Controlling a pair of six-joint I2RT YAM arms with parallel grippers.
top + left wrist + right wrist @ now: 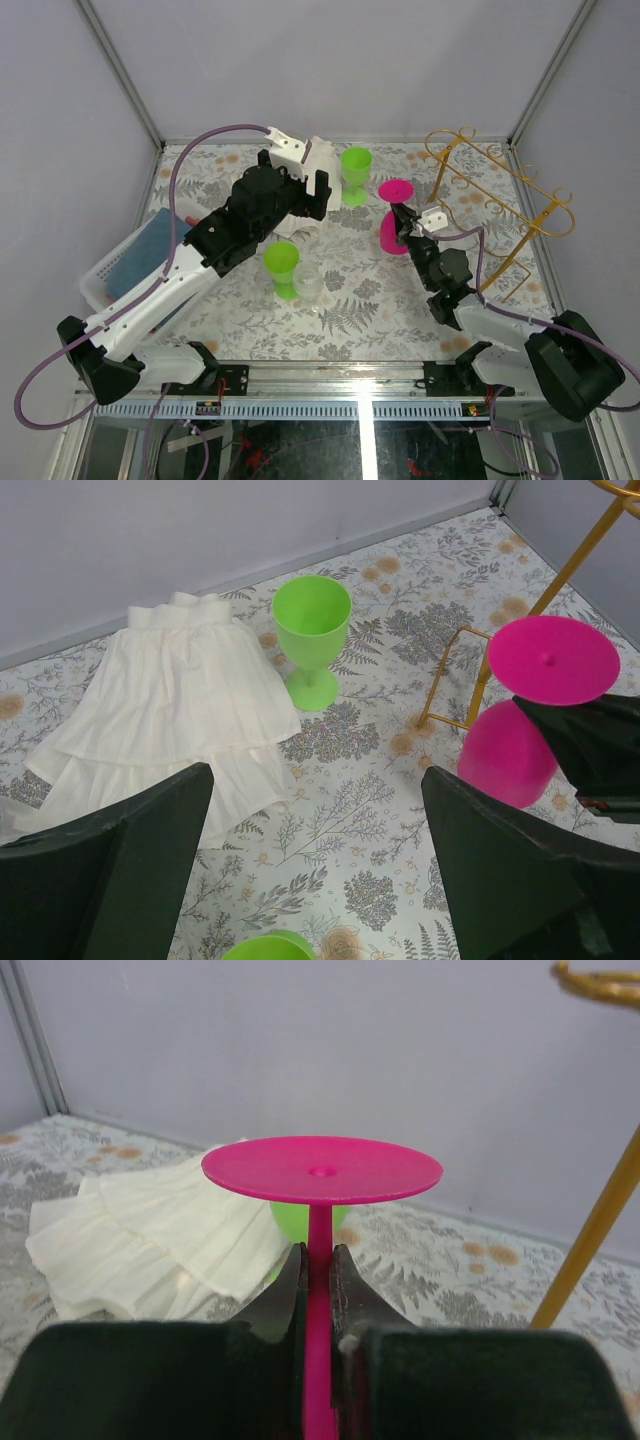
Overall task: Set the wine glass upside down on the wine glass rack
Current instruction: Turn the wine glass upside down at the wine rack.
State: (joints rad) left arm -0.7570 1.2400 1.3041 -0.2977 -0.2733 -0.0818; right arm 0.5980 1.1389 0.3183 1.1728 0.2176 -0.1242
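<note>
Pink wine glass (322, 1168), inverted, stem in forward-reaching right gripper's (318, 1260) firm clamp

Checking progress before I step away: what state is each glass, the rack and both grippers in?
pink glass: upside down, held by its stem, not on the rack.
right gripper: shut on pink glass.
left gripper: open, empty.
rack: upright, no glass on it.
far green glass: upright.
near green glass: upright.
clear glass: upright.
</note>
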